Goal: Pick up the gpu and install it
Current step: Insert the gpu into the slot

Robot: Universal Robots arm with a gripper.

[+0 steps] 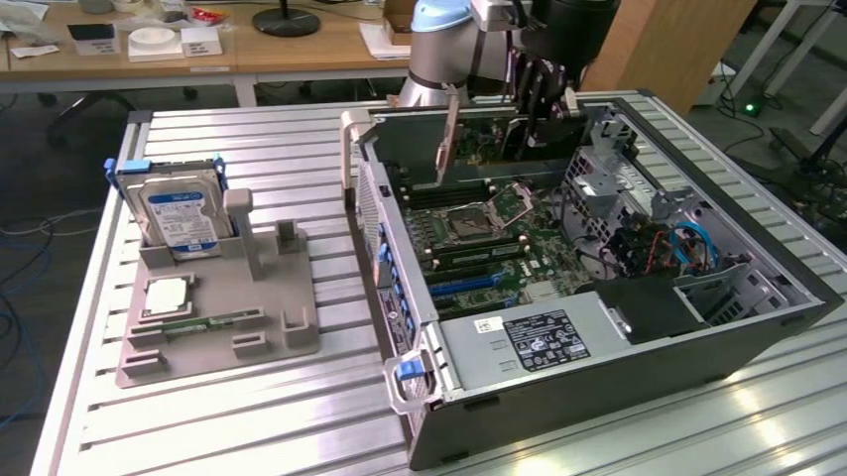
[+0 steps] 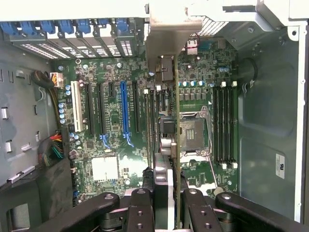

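The gpu (image 2: 176, 111) shows edge-on in the wrist view as a thin green card. Its silver end bracket (image 2: 169, 36) points toward the case's rear slot covers. My gripper (image 2: 169, 195) is shut on the card's near end, with a black finger (image 2: 142, 205) on each side. The card hangs over the motherboard (image 2: 111, 125), beside the black expansion slots and the CPU socket (image 2: 190, 133). I cannot tell whether it touches a slot. In the exterior view my gripper (image 1: 545, 94) reaches down into the far end of the open computer case (image 1: 741, 337) with the gpu (image 1: 510, 144).
On the exterior view's left, a grey fixture (image 1: 265, 327) holds a hard drive (image 1: 182, 213), a CPU (image 1: 166, 296) and a memory strip (image 1: 218, 319). The power supply (image 1: 530, 342) sits at the case's near end. A blue slot (image 2: 123, 108) and memory slots (image 2: 224, 125) flank the card.
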